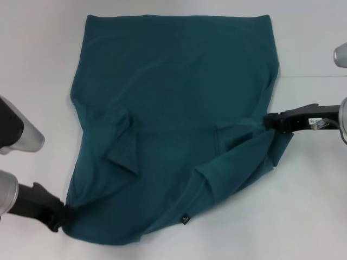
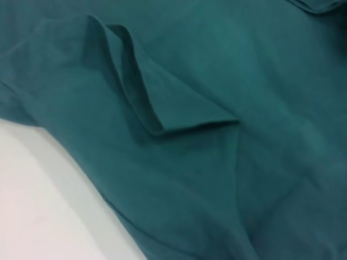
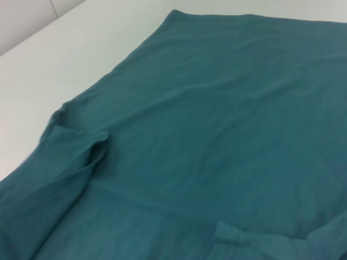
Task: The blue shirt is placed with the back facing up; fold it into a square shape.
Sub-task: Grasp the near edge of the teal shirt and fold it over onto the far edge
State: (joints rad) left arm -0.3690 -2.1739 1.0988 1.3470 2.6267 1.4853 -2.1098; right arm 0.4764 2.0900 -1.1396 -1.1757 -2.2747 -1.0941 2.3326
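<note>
The blue shirt (image 1: 173,97) lies spread on the white table (image 1: 38,65), plain side up, its near part rumpled with folded flaps. A small dark tag (image 1: 185,219) shows at the near hem. My left gripper (image 1: 59,218) sits at the shirt's near left corner, shut on the bunched cloth. At the shirt's right edge my right gripper (image 1: 269,122) is shut on the fabric, and creases run out from it. A folded flap (image 2: 162,108) fills the left wrist view. In the right wrist view the shirt (image 3: 217,124) stretches away flat, with neither arm's fingers showing.
Bare white table (image 3: 49,59) surrounds the shirt on all sides. A silver arm segment (image 1: 24,135) sits at the left edge, and a metal cylinder (image 1: 340,54) pokes in at the upper right.
</note>
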